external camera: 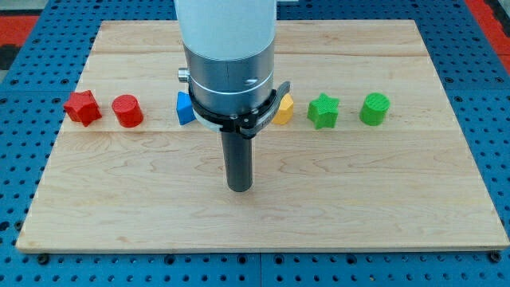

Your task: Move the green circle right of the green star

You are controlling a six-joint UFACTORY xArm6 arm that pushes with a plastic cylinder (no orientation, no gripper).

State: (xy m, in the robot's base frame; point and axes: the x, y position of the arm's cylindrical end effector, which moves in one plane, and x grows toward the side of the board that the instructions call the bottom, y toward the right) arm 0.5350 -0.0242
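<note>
Green circle (374, 108) already stands just right of the green star (323, 111), near the tabletop (143, 207) right edge, so the goal seems reached. My tip (239, 188) rests near the middle, below the row; it has no jaws and holds nothing.

My tip (239, 188) stands on open board. From 3 through 6 to 9 o'clock nothing obstructs it. Obstacles form one row toward 12 — red star (82, 107) and red cylinder (127, 111) at 10, blue block (185, 108) at 11, yellow block (284, 110) at 1, green star (323, 111) and green circle (374, 108) at 2. The greens stand apart — a gap lies between them.
</note>
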